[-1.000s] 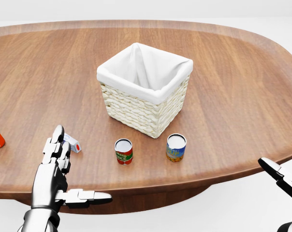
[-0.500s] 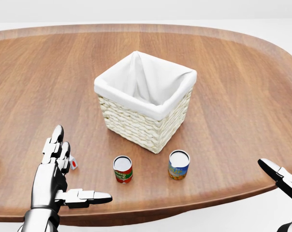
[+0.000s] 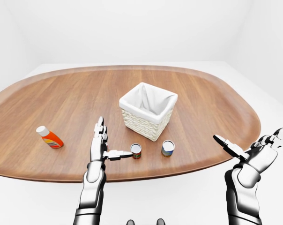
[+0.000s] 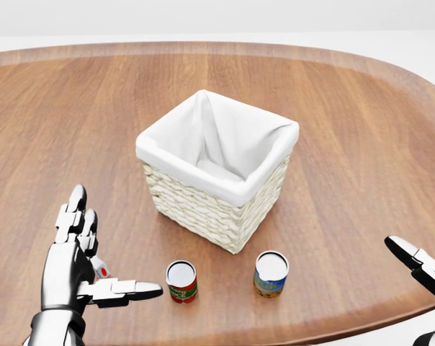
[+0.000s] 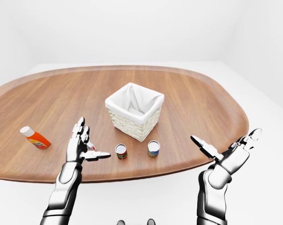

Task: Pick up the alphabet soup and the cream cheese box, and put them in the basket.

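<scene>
Left hand (image 4: 77,270) spread open above the worktop (image 4: 361,130), right hand (image 3: 254,152) open too.
Tomato can (image 4: 181,281) stands just beyond its thumb; cream cheese box (image 4: 101,268) peeks behind it, basket (image 4: 217,169) farther off.

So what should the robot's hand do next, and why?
Probably ease the left hand toward the blue-labelled can, which looks like the alphabet soup, though the label is too small to read. That hand is open, with its thumb pointing at the red can, and nothing is held yet. The basket stands just above both cans in the head view. The right hand is open and off the table.
</scene>
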`<state>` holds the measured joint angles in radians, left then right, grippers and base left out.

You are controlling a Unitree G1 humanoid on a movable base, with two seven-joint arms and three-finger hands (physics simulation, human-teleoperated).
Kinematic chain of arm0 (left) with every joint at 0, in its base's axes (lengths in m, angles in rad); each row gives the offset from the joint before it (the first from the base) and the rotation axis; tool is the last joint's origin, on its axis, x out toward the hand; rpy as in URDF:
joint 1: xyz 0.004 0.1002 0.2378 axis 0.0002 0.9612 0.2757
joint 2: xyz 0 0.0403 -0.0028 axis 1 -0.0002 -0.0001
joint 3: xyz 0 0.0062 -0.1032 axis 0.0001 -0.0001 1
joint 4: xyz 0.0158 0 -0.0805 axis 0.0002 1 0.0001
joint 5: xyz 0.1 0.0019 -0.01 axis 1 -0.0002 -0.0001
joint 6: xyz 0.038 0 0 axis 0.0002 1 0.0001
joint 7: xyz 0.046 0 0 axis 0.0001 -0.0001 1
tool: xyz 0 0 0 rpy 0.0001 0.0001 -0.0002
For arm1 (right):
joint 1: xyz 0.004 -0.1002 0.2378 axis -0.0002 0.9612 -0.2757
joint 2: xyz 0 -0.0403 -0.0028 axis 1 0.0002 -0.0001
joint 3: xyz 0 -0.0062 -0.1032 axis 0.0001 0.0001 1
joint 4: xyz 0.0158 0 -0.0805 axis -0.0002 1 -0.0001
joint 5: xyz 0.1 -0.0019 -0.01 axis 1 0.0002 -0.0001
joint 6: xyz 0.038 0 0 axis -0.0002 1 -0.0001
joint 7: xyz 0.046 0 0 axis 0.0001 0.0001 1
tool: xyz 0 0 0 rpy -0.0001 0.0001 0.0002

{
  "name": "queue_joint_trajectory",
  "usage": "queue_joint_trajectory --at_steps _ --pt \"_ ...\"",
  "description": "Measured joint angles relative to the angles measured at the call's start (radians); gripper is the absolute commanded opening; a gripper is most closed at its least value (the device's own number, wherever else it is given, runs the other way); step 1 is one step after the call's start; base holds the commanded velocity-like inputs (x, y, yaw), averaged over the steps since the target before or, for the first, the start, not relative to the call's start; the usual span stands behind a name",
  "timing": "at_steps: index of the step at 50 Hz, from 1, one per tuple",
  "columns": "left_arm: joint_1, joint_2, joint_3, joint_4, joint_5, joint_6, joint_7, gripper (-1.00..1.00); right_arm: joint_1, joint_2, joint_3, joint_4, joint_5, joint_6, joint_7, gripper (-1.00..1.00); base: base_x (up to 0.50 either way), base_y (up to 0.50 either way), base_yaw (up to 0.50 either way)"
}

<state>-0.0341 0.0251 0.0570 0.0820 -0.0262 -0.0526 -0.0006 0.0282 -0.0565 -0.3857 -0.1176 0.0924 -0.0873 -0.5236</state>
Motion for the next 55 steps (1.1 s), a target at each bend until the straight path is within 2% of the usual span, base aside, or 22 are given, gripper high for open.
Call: queue_joint_trajectory --at_steps 20,55 --pt "-0.002 0.001 0.002 -0.004 -0.001 0.011 0.013 1.00 -0.001 -0.002 -0.001 0.001 0.003 0.000 0.000 1.00 0.19 0.00 0.00" --pt "-0.006 0.002 0.000 0.014 0.009 0.000 0.014 1.00 0.000 -0.001 -0.001 0.000 0.000 0.000 0.000 1.00 0.18 0.00 0.00"
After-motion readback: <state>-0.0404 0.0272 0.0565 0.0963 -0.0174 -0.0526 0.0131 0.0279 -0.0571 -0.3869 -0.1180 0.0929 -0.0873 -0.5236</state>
